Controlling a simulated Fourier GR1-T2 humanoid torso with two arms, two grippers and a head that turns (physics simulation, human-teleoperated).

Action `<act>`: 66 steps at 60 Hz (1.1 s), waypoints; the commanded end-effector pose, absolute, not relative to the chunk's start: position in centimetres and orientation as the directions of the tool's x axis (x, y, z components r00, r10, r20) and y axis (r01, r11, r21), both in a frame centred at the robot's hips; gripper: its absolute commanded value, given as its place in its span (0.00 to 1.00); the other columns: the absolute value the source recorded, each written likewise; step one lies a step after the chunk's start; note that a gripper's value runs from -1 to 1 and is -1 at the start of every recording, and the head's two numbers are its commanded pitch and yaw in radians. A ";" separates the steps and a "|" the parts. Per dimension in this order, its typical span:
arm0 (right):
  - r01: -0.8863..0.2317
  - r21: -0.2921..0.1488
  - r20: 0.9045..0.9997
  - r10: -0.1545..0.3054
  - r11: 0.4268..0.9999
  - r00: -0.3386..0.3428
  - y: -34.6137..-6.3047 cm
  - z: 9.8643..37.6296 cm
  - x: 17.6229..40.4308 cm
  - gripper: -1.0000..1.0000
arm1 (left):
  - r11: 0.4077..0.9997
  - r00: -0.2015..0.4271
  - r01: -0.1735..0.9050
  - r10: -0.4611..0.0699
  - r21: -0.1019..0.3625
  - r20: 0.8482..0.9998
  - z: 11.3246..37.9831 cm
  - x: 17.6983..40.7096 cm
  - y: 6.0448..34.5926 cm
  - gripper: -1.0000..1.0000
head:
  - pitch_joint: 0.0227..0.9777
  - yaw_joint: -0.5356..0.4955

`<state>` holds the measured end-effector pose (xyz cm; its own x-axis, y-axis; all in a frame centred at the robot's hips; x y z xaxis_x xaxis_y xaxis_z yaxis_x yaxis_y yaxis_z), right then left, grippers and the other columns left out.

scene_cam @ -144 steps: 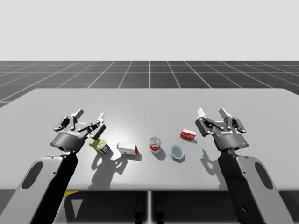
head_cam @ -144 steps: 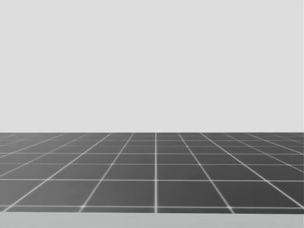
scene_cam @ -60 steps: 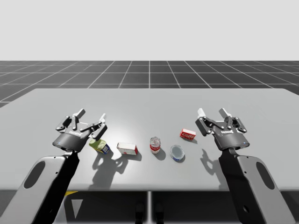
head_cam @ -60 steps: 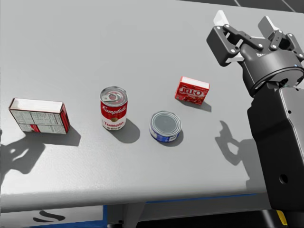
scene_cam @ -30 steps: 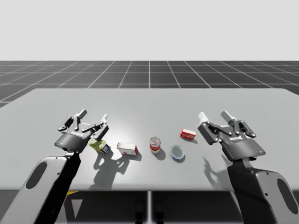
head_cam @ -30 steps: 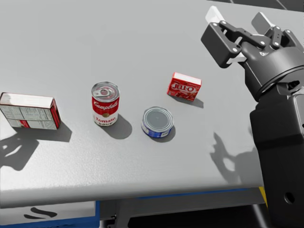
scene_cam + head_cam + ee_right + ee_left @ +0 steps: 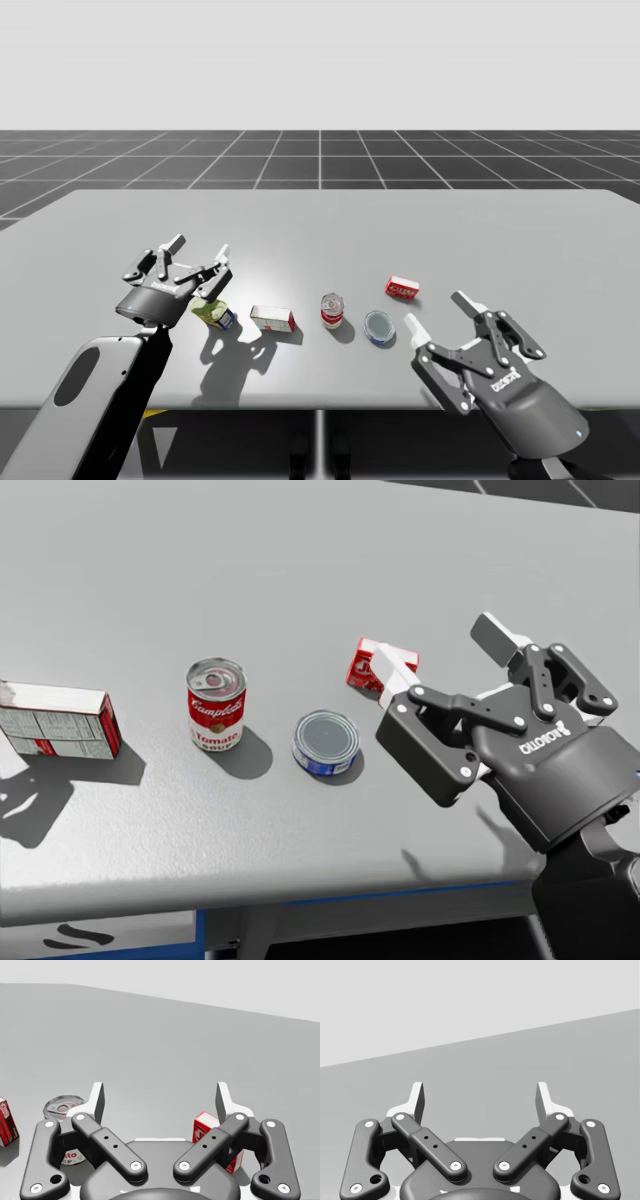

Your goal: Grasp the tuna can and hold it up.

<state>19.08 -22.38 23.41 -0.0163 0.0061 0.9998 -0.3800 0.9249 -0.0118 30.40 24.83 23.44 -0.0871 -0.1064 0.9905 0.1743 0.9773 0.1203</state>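
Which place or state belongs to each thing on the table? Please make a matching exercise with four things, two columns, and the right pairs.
Things:
1. flat blue can
2. tall red can
3. small red box
4. right hand

Places or states:
a. open, holding nothing
b. upright, next to the white and red box
c. at the right end of the row
d. lying flat between the other can and the small box

Pairs: 1-d, 2-b, 3-c, 4-a
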 end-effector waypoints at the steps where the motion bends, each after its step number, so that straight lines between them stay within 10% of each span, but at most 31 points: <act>1: -0.441 -0.065 0.998 0.064 0.895 -0.017 -21.1 20.6 17.4 0.00 | 0.977 -0.088 0.174 -0.109 0.123 0.990 23.4 30.4 24.8 0.00 | 0.92 0.30; 27: -0.456 -0.144 0.971 0.215 0.879 0.107 -19.4 15.3 18.4 0.00 | 0.976 -0.087 0.176 -0.114 0.128 0.990 23.3 30.4 24.7 0.00 | 0.92 0.30; 66: -0.384 -0.120 0.932 0.237 0.916 0.273 -17.8 12.1 23.2 0.00 | 0.975 -0.088 0.179 -0.117 0.131 0.989 23.3 30.4 24.6 0.00 | 0.91 0.31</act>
